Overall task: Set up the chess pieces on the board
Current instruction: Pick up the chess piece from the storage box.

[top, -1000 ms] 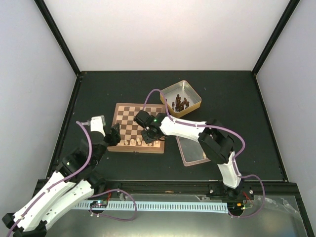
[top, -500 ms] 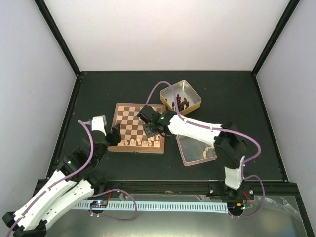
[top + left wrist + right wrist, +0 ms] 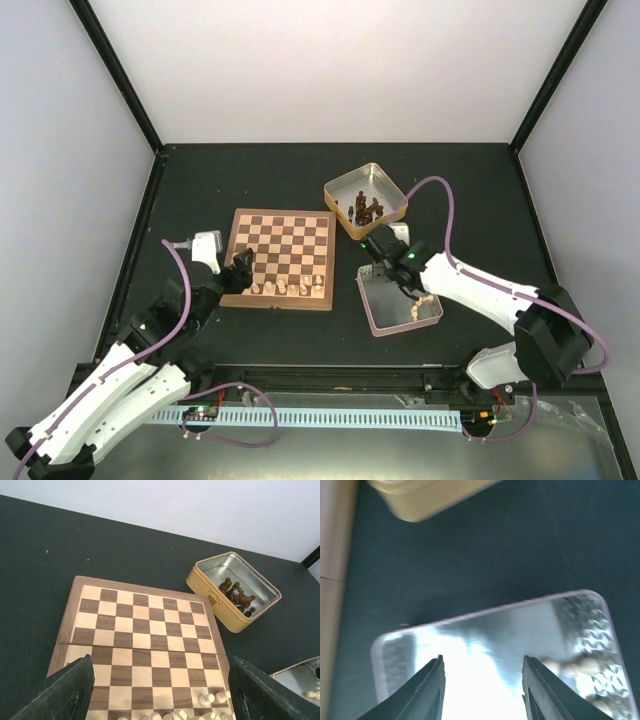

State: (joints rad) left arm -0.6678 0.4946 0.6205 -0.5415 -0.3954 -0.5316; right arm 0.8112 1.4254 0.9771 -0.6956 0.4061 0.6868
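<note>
In tray point(image 3: 470, 625), chess pieces point(image 3: 575, 667), near right hand point(image 3: 482, 658)

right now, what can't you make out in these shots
- Top view: types of cream pieces on the board, too small.
- Left wrist: that row, cut off by the bottom edge.
- Right wrist: pieces in the shallow tin, blurred and washed out by glare.

I see 2 arms in white shells with black joints. A purple cable loops along the left arm point(image 3: 110, 375) and the right arm point(image 3: 480, 290), which carries a small green light point(image 3: 408, 257). The left hand point(image 3: 161, 659) and right hand point(image 3: 482, 657) have dark, tapered fingers point(image 3: 432, 690).
</note>
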